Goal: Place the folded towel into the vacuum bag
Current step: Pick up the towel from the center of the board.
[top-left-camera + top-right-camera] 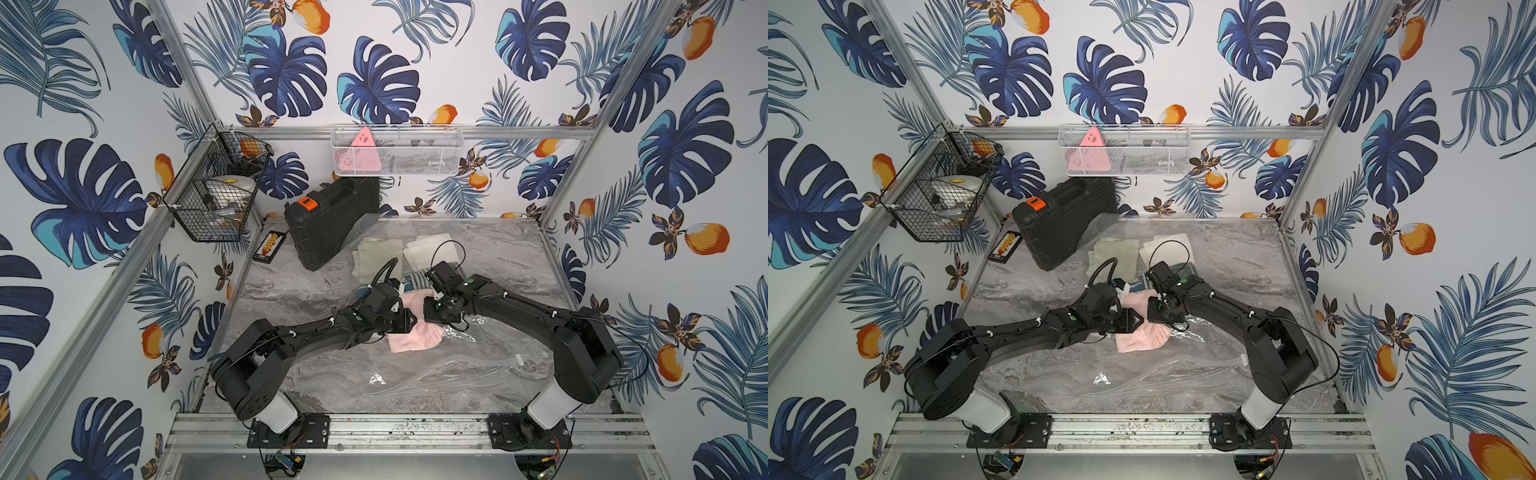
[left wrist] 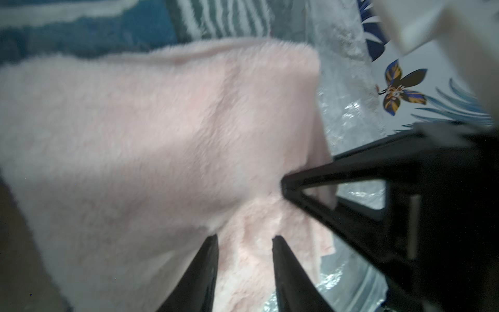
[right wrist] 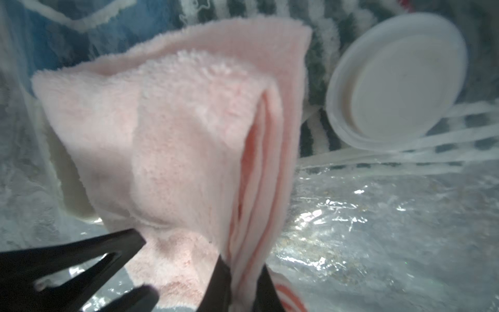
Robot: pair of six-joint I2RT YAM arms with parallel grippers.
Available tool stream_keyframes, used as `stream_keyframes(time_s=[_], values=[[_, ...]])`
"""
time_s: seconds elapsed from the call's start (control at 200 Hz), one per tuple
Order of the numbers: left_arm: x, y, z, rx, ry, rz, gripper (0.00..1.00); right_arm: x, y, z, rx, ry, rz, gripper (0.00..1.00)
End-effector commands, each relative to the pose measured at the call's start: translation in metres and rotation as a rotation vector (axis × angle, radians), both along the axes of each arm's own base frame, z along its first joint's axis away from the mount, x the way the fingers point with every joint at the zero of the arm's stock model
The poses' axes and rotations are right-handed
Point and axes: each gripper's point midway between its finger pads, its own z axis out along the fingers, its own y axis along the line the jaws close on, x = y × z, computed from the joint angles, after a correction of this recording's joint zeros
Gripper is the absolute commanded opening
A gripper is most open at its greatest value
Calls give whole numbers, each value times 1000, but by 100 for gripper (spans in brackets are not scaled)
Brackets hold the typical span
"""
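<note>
- Right gripper (image 3: 244, 275): jaws clamped on the towel's (image 3: 172, 129) stacked fold edges.
- Left gripper (image 2: 244, 239): jaws still part open around a bunch of the pink pile, with creases running into them.
- Towel (image 1: 411, 338) sits mid-frame in both top views, between both grippers and partly over the bag's (image 1: 461, 332) crinkled plastic to its right.
- Step, as I judge it: right gripper holds the towel, left still open to grip it. Cannot tell whether any of it is inside yet.
- Next: find the mouth and slide the towel in without dragging the floppy plastic.
- Long axis seems to run from upper to lower frame in the top views. Layered edges face the right gripper.
</note>
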Motion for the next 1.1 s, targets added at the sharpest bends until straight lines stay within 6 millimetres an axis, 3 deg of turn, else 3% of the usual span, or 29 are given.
stream_keyframes(time_s=[0.0, 0.17, 0.285, 0.335, 0.375, 0.465, 0.58, 0.671, 0.731, 0.906, 1.096], values=[[9, 0, -3, 11, -3, 34, 36, -3, -16, 4, -142, -30, -46, 2], [13, 3, -43, 27, 45, 72, 29, -13, 17, 18, -93, -67, -28, 0], [10, -6, -47, -29, 62, 53, 29, -25, 52, 19, 13, -53, 4, 0], [8, -7, -43, -35, 62, 44, 29, -28, 58, 10, 20, -32, 6, 0], [5, -5, -38, -30, 62, 36, 29, -29, 55, 0, -8, -10, 4, 0], [-6, 8, -22, -9, 63, 33, 31, -22, 26, -10, -136, -22, -22, 0], [-26, 33, -18, 25, 82, 66, 31, -12, -9, 3, -277, -105, -48, 0], [-38, 54, -31, 89, 99, 107, 30, -8, -13, 17, -308, -142, -35, 0], [-40, 56, -37, 73, 99, 114, 30, -9, -4, 19, -279, -137, -19, 0], [-33, 35, -37, -5, 76, 65, 30, -19, 34, 14, -212, -124, 26, 4], [-35, 28, -51, -19, 97, 32, 29, -35, 81, -3, -44, -70, 75, 20]])
